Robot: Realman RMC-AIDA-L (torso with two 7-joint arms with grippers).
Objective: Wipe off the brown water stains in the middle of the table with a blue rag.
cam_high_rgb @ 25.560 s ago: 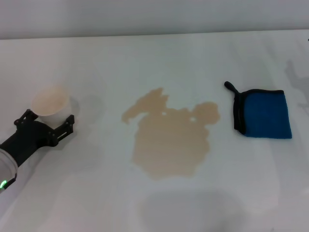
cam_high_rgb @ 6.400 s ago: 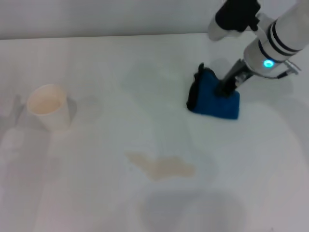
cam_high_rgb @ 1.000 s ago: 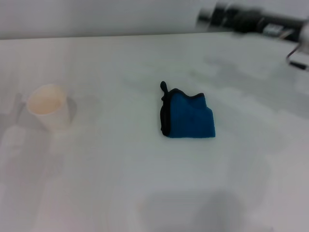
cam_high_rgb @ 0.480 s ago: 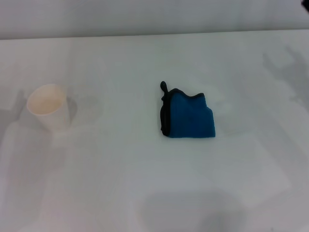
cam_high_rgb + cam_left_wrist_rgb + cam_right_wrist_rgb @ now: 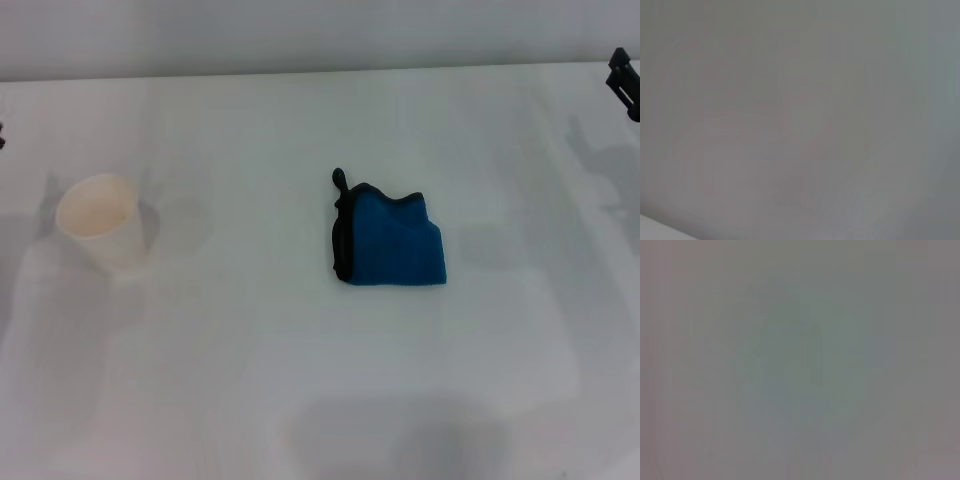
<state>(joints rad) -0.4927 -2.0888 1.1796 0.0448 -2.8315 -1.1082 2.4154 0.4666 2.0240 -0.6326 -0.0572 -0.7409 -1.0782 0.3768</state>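
Observation:
The blue rag (image 5: 392, 243) lies crumpled on the middle of the white table (image 5: 300, 380), its black trim and loop on the left side. No brown water stains show on the table. Only a black tip of my right gripper (image 5: 626, 80) shows at the far right edge, well away from the rag. A tiny dark sliver of my left gripper (image 5: 1, 136) shows at the far left edge. Neither touches anything. Both wrist views show only plain grey.
A white paper cup (image 5: 101, 221) stands upright at the left of the table. Grey shadows lie along the right side and near the front edge. A pale wall runs behind the table's far edge.
The right arm has drawn back from the upper right until only a tip shows at the right edge. A sliver of the left gripper has come in at the left edge. The rag has moved from the right to the middle; the cup stays put.

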